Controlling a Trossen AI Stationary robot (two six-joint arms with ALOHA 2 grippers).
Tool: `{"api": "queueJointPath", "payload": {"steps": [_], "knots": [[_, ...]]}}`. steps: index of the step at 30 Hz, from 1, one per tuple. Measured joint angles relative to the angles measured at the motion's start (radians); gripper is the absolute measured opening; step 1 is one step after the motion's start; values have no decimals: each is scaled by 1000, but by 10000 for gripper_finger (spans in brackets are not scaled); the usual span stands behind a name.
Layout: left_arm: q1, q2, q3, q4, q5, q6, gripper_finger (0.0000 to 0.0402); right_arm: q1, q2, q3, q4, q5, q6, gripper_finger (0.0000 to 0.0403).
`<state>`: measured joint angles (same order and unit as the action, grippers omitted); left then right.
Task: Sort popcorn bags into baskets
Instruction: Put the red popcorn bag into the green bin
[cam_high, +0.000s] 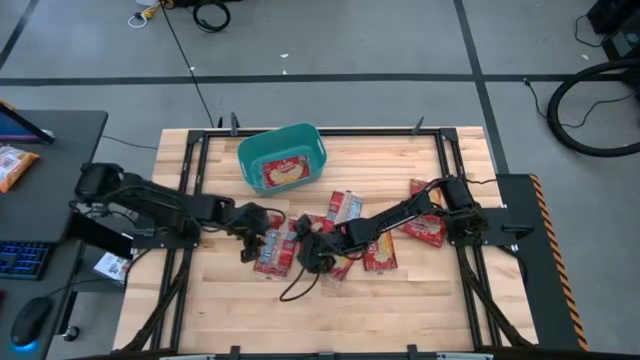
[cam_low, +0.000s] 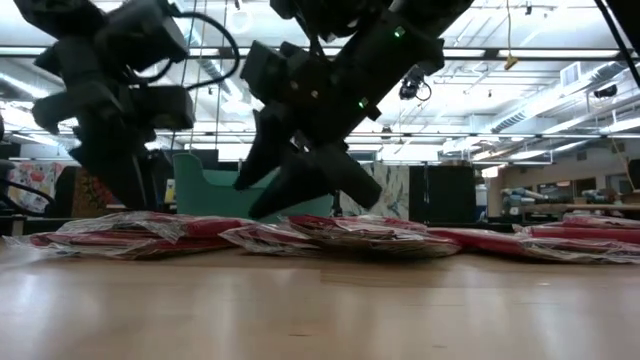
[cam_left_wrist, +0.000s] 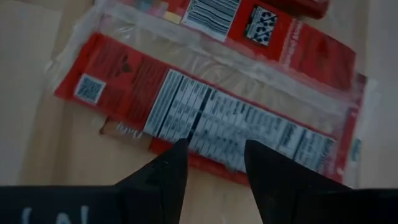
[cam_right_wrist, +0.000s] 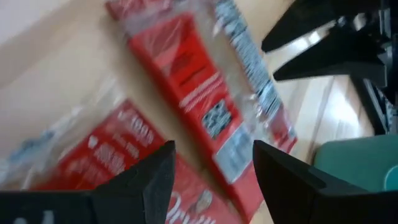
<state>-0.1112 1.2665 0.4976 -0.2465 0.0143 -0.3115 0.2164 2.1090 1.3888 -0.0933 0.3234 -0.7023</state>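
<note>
Both claws hung over the heap of packets at mid-table. The left claw stood part open and empty above a packet lying label-side up. The right claw stood part open and empty over two overlapping packets. One packet already lay in the basket, near the table's far edge. Risks: the claws worked close together and could collide; overlapping film wrappers could cause a double pick or a slipped grip.
</note>
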Motion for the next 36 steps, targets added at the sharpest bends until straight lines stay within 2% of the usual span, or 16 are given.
{"api": "queueJointPath", "payload": {"steps": [4, 9, 17, 19, 23, 27, 36], "knots": [[0, 81, 1, 81, -4, 18, 164, 8, 0, 0, -54, 20, 0, 217], [0, 163, 4, 211, -6, 58, 164, 6, 0, 0, -38, 22, -7, 217], [1, 189, -1, 313, -7, 80, 164, -1, 0, 0, -37, -19, -13, 212], [1, 189, -1, 332, -8, 87, 164, 1, 0, 0, 4, -25, -36, 203], [1, 189, -1, 337, -8, 88, 164, 20, 0, 0, 80, 35, -90, 179], [1, 189, -1, 338, -7, 88, 164, 19, 0, 0, 92, 16, -125, 155], [1, 189, -1, 346, -7, 90, 164, -6, 0, 0, 2, -35, 6, 100]]}}
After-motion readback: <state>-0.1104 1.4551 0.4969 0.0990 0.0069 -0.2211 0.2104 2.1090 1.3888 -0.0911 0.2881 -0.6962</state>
